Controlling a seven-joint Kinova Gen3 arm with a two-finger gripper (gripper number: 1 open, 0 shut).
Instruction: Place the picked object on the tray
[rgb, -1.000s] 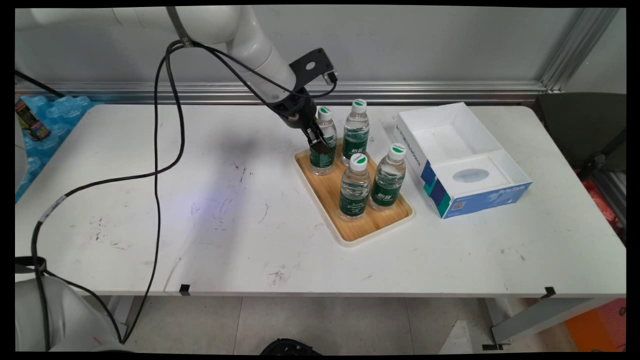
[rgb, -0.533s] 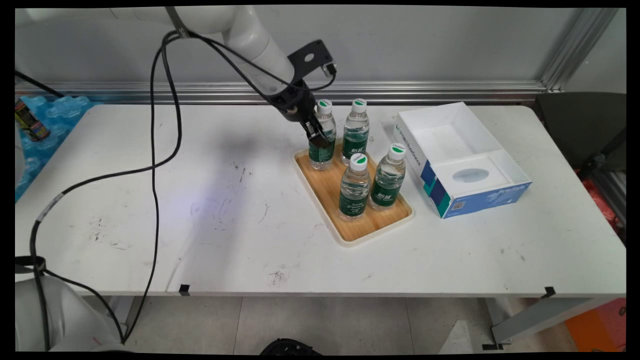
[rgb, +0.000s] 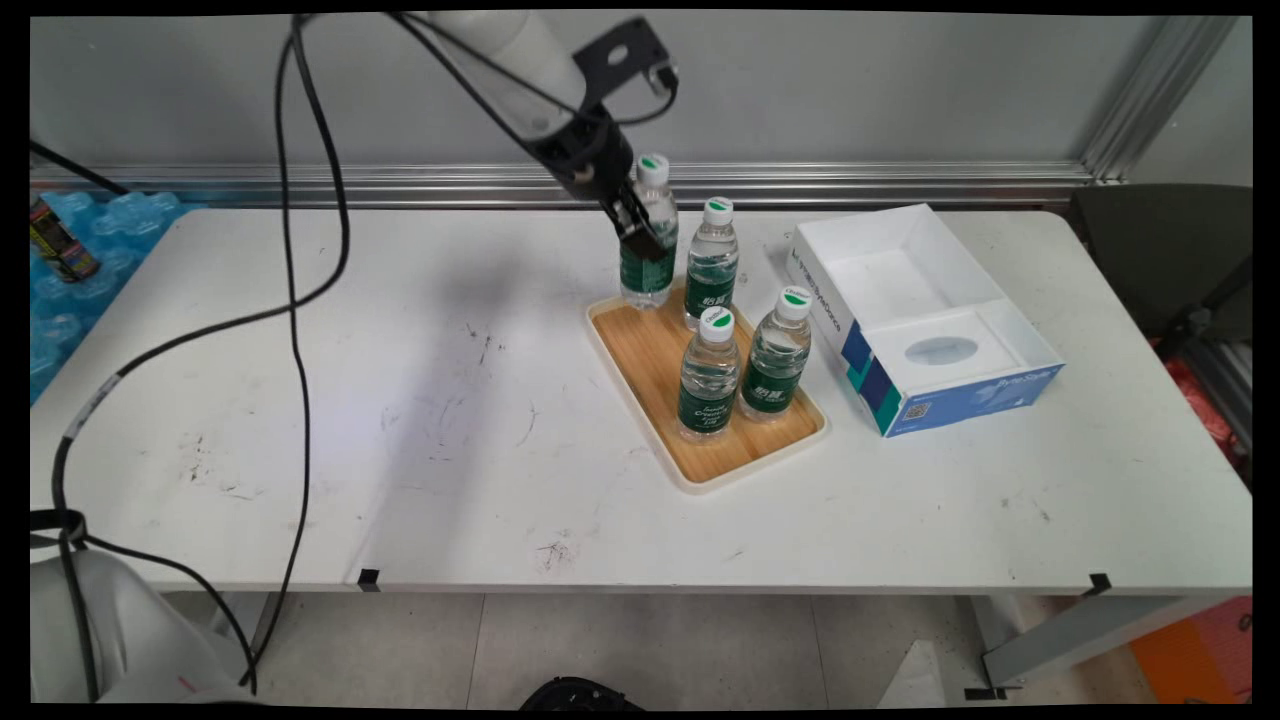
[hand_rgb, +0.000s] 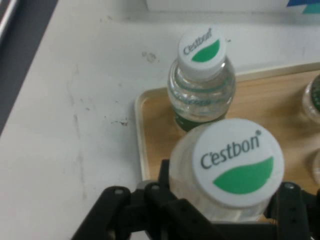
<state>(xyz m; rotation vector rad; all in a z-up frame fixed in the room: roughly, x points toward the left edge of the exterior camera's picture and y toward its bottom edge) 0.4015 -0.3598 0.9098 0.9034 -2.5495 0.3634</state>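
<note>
My black gripper (rgb: 640, 240) is shut on a clear water bottle (rgb: 648, 240) with a green label and a white cap, and holds it upright above the far left corner of the wooden tray (rgb: 640, 375). The bottle's base hangs just over the tray's rim. In the hand view the held bottle's cap (hand_rgb: 234, 162) fills the space between my fingers (hand_rgb: 165, 175), and the gripper (hand_rgb: 225, 192) clasps its body around the middle, at the label. Three more bottles stand on the tray: one at the back (rgb: 712, 262), seen as a bottle (hand_rgb: 201, 80) in the hand view, and two in front (rgb: 709, 375), (rgb: 778, 355).
An open white and blue box (rgb: 920, 315) lies right of the tray. A pack of blue-wrapped bottles (rgb: 90, 240) sits off the table's far left edge. Black cables (rgb: 295, 330) hang from the arm over the table's left half.
The gripper has risen with the bottle in its grip, lifting it off the tray floor and slightly towards the wall. The other three bottles have not moved.
</note>
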